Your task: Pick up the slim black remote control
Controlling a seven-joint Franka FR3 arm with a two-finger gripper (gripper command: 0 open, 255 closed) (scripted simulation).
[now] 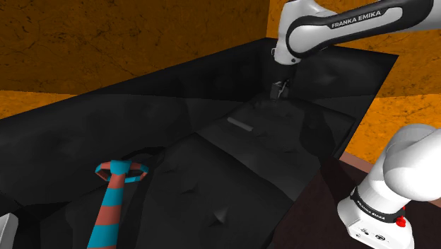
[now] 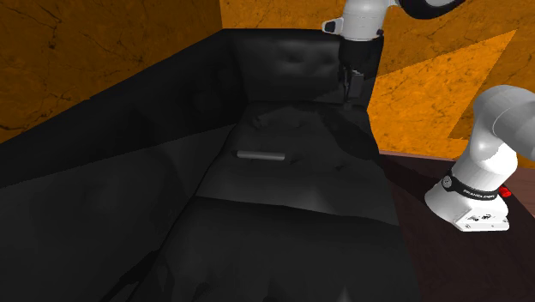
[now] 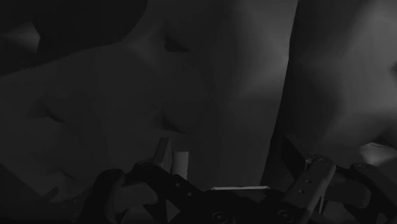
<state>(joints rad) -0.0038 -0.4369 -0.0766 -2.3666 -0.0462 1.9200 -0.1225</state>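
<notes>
Shoulder view: arm (image 1: 339, 25) reaches out from the stand over the black sofa (image 1: 212, 191), wrist pointing down, gripper (image 1: 281, 90) low over the seat's far end by the far armrest, toward the front edge. Wrist view: jaws stand apart w/ nothing held, sofa surface and the remote's grey end in view between them. Slim dark-grey remote (image 1: 239, 125) lies flat on the far cushion, nearer the backrest, apart from the gripper; cushion bare around it, striped blue-red item (image 1: 109, 205) well apart at the seat's near end.
</notes>
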